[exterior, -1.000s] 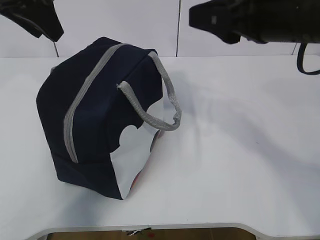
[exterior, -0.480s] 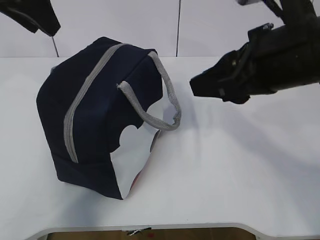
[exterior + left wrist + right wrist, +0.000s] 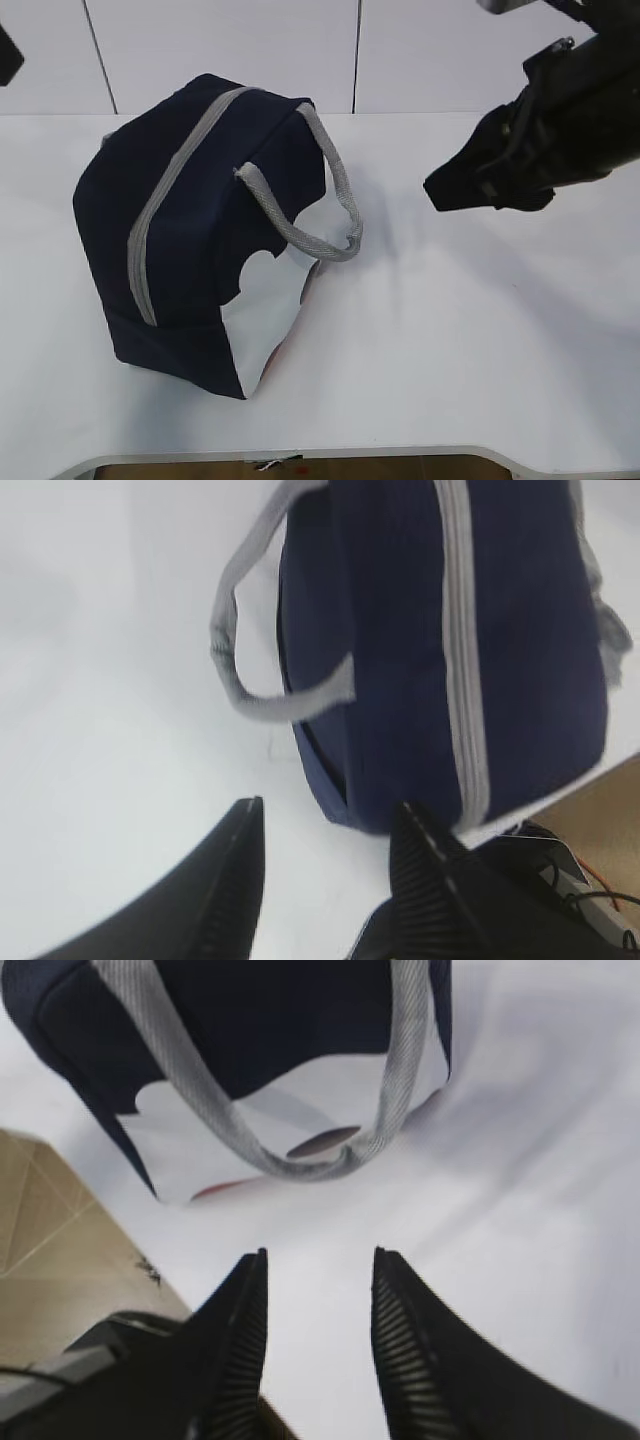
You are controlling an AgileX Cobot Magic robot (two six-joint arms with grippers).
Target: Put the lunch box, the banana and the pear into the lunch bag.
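Note:
The navy lunch bag [image 3: 200, 230] stands on the white table, left of centre, with its grey zipper [image 3: 165, 195] closed along the top and one grey handle [image 3: 320, 200] drooping over the white end panel [image 3: 265, 310]. The lunch box, the banana and the pear are out of view. My right gripper [image 3: 440, 195] hovers to the right of the bag, clear of it. In the right wrist view it [image 3: 320, 1255] is open and empty, pointing at a handle [image 3: 300, 1165]. My left gripper [image 3: 328, 815] is open and empty above the table beside the bag [image 3: 440, 630].
The table's front edge [image 3: 300, 455] runs along the bottom, and a panelled wall stands behind. Only a dark bit of the left arm [image 3: 5, 55] shows at the top left corner. Floor and cables [image 3: 590, 880] lie beyond the table edge.
The right arm came down from the top of the view, then drew back to the right. The left arm slid up and left, almost out of the exterior view. The bag has not moved.

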